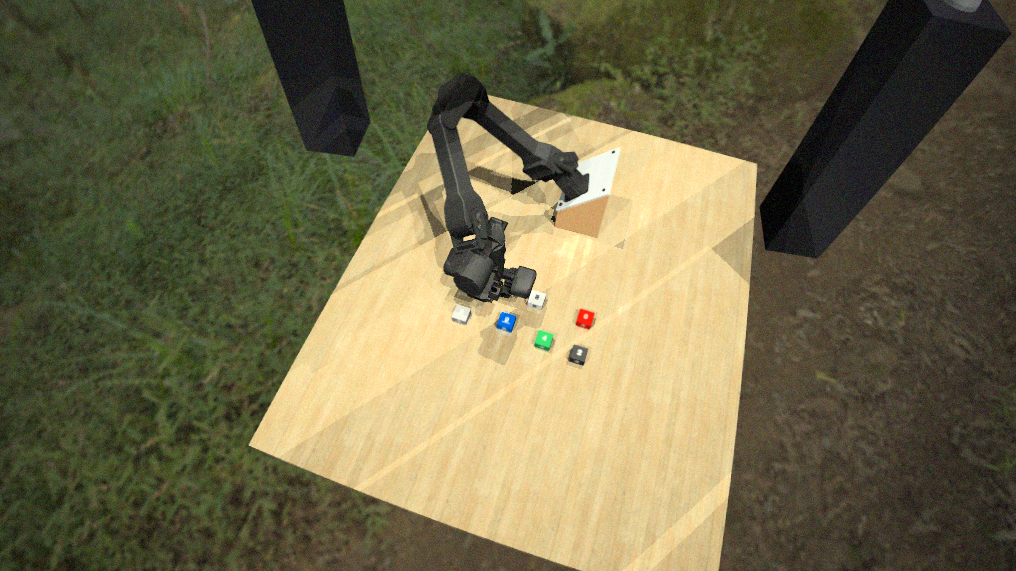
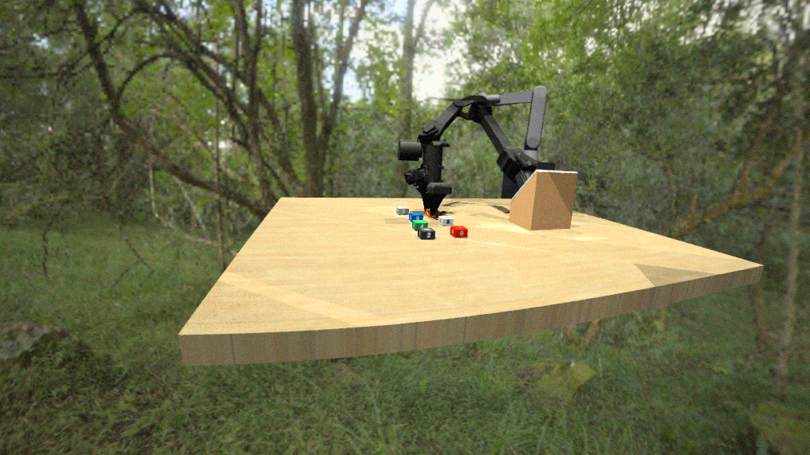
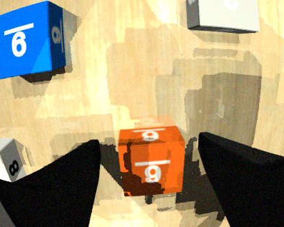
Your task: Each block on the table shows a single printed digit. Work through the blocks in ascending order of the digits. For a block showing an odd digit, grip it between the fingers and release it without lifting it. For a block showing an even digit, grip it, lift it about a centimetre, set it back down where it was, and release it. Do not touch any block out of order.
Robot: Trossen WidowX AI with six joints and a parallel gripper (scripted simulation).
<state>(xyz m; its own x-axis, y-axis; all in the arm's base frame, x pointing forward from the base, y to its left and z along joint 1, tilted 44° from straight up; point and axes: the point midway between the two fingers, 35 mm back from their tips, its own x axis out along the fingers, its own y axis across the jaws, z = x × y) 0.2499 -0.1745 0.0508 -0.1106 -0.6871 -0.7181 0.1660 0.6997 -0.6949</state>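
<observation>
The orange block stands on the table, its barred digit reading 6 with the bar underneath. My gripper is open around it, down at block height, with a gap on each side. In the top view the arm hides this block. The blue block has a barred 9. The white block shows 8. A grey block shows 3, partly cut off. Green shows 4, black 2, red 0.
A wooden box with a sloping white top stands under the arm's base on the table. The blue and white blocks are the nearest neighbours on the left of the wrist view. Dark pillars stand beyond the table.
</observation>
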